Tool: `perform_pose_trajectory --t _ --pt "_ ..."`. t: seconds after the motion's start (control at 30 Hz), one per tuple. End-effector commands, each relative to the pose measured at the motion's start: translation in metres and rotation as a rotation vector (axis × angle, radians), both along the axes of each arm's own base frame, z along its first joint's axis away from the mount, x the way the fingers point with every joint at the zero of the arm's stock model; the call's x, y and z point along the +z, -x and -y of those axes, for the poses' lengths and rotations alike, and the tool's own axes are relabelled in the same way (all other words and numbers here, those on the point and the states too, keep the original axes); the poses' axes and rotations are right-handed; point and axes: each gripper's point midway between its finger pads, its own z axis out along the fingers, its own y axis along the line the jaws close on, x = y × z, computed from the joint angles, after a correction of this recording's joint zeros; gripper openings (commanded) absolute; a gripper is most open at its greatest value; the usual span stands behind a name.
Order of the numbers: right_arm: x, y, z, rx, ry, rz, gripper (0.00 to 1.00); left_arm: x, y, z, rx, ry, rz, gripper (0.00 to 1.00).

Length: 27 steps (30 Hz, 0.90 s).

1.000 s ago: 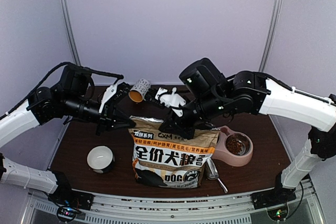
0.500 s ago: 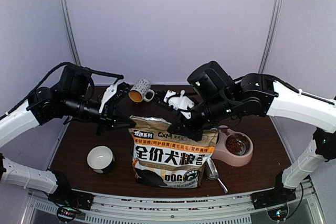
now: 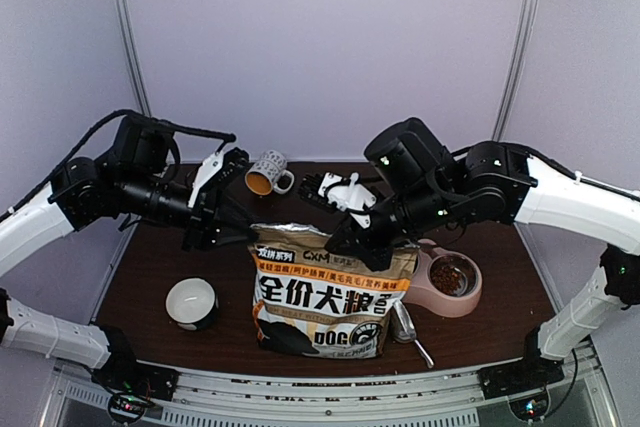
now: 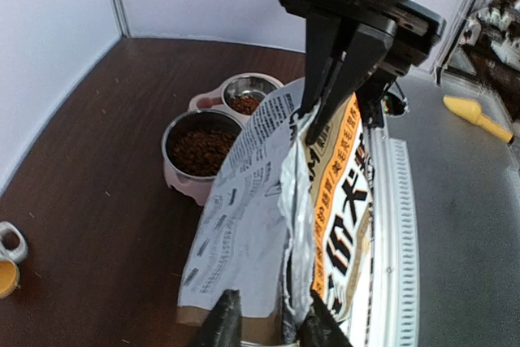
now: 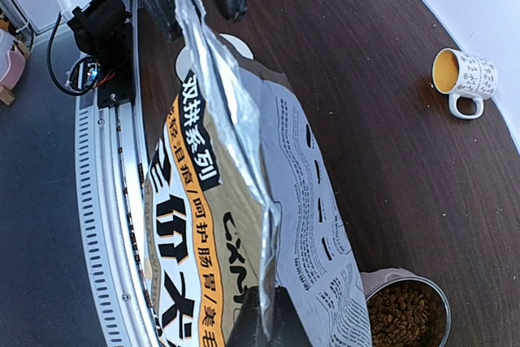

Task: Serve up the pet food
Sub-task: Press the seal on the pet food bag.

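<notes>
1. Fingers, top external view: the right gripper (image 3: 338, 240) pinches the top seam of the bag (image 3: 325, 297), and the left gripper (image 3: 240, 230) sits at the other corner. A scoop (image 3: 405, 324) lies just beside the bag.
2. Left wrist view: its fingers (image 4: 223, 323) stand slightly parted astride the seam. Pet food (image 4: 199, 148) fills both cups of the pink bowl (image 4: 185, 188).
3. Right wrist view: the pet food looks loose, light and prone to scatter, so scoop or pour it rather than pinch it. The floppy bag crowds the bowl. The mug (image 5: 463, 75) stands well apart.

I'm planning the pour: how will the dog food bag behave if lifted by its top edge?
Probably floppy: the bag creases along its foil top where the right gripper pinches it. Likely heavy, since it stands plump and upright. It may tip if pushed high up.
</notes>
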Motion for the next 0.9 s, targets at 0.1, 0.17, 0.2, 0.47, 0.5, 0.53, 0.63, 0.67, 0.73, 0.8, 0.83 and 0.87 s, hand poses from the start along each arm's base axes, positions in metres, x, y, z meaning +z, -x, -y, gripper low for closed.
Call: perform_pose_trajectory --t 0.1,0.17,0.2,0.47,0.5,0.53,0.63,0.67,0.73,0.8,0.83,0.87 --pt "0.013 -0.012 0.019 -0.065 -0.009 0.025 0.00 0.018 0.003 0.029 -0.089 0.002 0.066 0.56" --pt "0.015 -0.012 0.016 -0.060 -0.022 0.022 0.00 0.018 0.003 0.038 -0.114 -0.006 0.078 0.60" --pt "0.017 -0.012 0.015 -0.059 -0.031 0.021 0.00 0.016 0.003 0.041 -0.123 -0.012 0.082 0.61" --pt "0.027 -0.012 0.011 -0.057 -0.068 0.027 0.00 0.004 0.000 0.058 -0.159 -0.047 0.090 0.43" --pt "0.026 -0.012 0.011 -0.058 -0.068 0.025 0.00 0.003 0.000 0.058 -0.161 -0.048 0.088 0.32" --pt "0.026 -0.012 0.011 -0.058 -0.068 0.025 0.00 0.002 0.000 0.058 -0.161 -0.049 0.086 0.24" --pt "0.023 -0.012 0.012 -0.061 -0.056 0.022 0.00 0.000 0.001 0.058 -0.161 -0.048 0.081 0.01" --pt "0.021 -0.012 0.013 -0.062 -0.049 0.022 0.00 -0.001 0.001 0.057 -0.159 -0.048 0.080 0.00" --pt "0.018 -0.013 0.017 -0.070 -0.032 0.022 0.00 0.000 0.002 0.056 -0.156 -0.039 0.079 0.00" --pt "0.014 -0.013 0.021 -0.077 -0.014 0.020 0.04 0.000 0.003 0.055 -0.152 -0.034 0.080 0.00" --pt "0.011 -0.014 0.024 -0.083 -0.005 0.019 0.05 0.000 0.003 0.054 -0.149 -0.031 0.082 0.00" --pt "0.010 -0.014 0.028 -0.088 0.003 0.020 0.07 0.001 0.003 0.054 -0.145 -0.029 0.083 0.00"
